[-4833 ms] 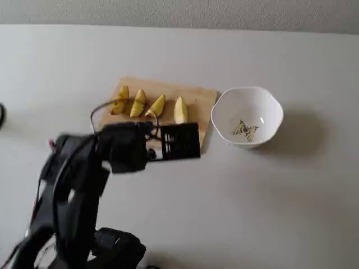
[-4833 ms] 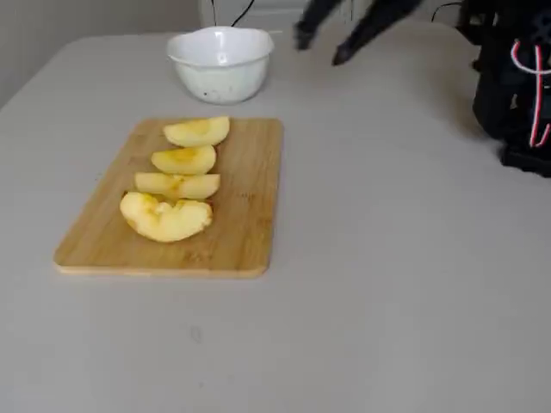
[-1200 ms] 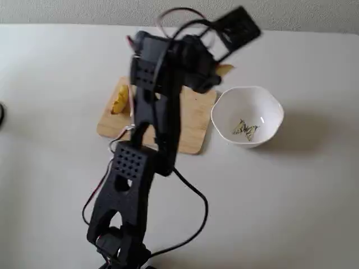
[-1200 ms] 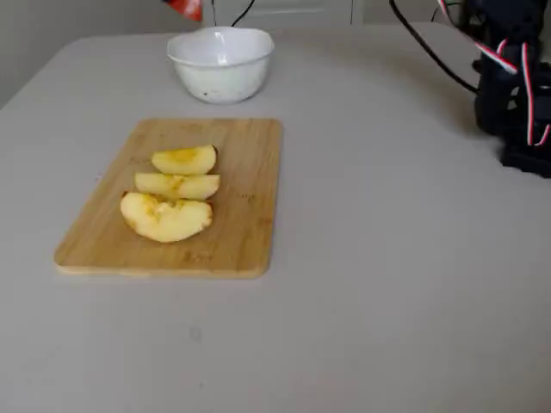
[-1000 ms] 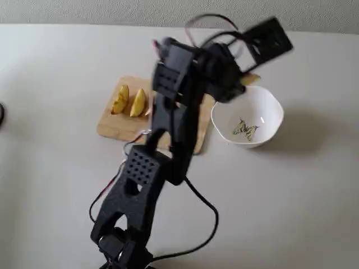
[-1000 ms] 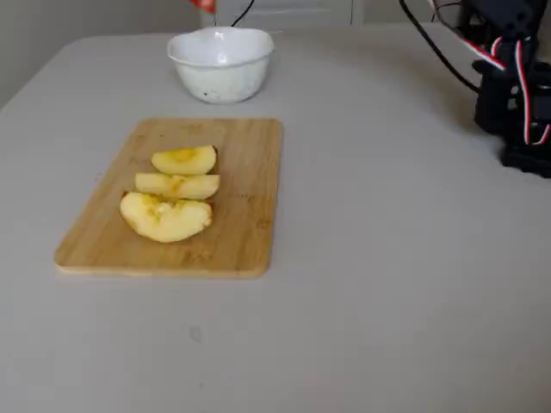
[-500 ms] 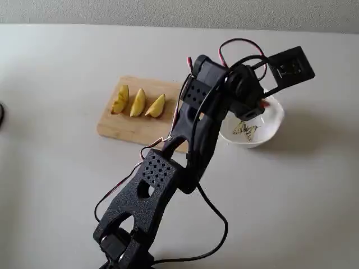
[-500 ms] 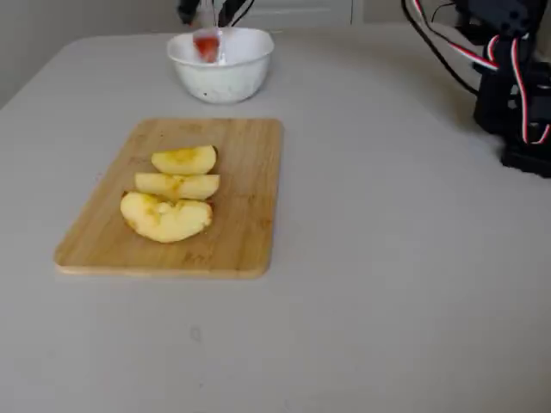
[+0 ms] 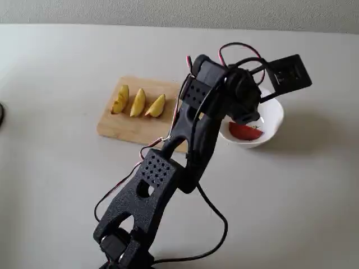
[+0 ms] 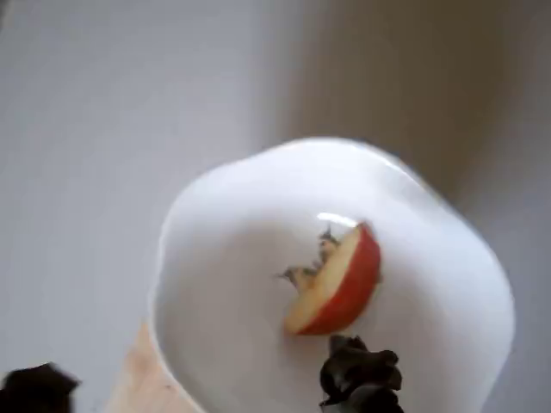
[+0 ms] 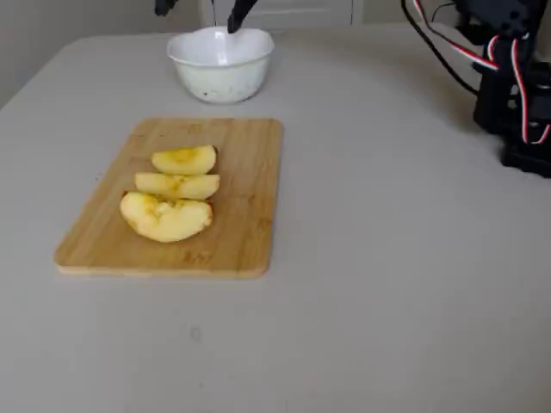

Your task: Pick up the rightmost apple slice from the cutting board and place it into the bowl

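The apple slice [image 10: 340, 288] lies red skin up on the bottom of the white bowl [image 10: 224, 284], free of the fingers. In a fixed view the slice [image 9: 245, 131] shows red inside the bowl [image 9: 275, 115]. My gripper [image 11: 200, 9] hangs open just above the bowl [image 11: 221, 73], one fingertip to each side. The wrist view shows the gripper [image 10: 198, 387] with its dark fingertips [image 10: 357, 379] at the lower edge, nothing between them. The cutting board [image 11: 241, 224] holds three yellow wedges [image 11: 176, 185].
The arm [image 9: 185, 140] reaches over the right end of the cutting board [image 9: 120, 126] toward the bowl. The arm's base and cables [image 11: 516, 95] stand at the right edge of the table. Bare grey table surrounds the board.
Half a second ago the slice hung red in the shut gripper at the bowl's mouth. The fingers have since spread and lifted, and the slice rests in the bowl.
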`<state>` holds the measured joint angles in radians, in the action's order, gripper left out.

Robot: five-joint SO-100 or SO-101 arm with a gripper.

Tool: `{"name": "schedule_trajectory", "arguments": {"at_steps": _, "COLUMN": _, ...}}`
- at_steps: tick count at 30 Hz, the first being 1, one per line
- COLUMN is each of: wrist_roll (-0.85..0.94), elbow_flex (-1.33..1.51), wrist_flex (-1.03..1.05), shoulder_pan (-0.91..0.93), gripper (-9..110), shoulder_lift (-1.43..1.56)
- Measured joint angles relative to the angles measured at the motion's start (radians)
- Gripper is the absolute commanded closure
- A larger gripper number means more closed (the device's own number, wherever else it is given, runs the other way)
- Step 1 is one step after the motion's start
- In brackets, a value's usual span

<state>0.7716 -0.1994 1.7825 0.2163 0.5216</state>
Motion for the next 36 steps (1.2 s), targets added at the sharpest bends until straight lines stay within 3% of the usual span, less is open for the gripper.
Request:
{"name": "schedule_trajectory", "arguments": {"at_steps": 10, "wrist_roll": -0.433, "elbow_flex": 0.018, "wrist_flex": 0.002, "shoulder_pan": -0.074, "gripper": 102, "shoulder_lift": 0.29}}
{"name": "schedule_trajectory", "arguments": {"at_steps": 21, "wrist_roll": -0.635, "elbow_flex": 0.44, "wrist_flex": 0.003, "shoulder_pan": -0.322, "gripper": 102, "shoulder_lift": 0.928}}
{"name": "schedule_trajectory", "arguments": {"at_steps": 31, "wrist_roll": -0.723, "elbow_flex": 1.14, "wrist_flex": -0.009, "shoulder_pan": -0.439, "gripper": 102, "shoulder_lift": 1.568}}
{"name": "schedule_trajectory", "arguments": {"at_steps": 36, "wrist_roll": -0.707, "elbow_flex": 1.663, "wrist_flex": -0.166, "shoulder_pan": -0.451, "gripper": 102, "shoulder_lift": 1.962}}
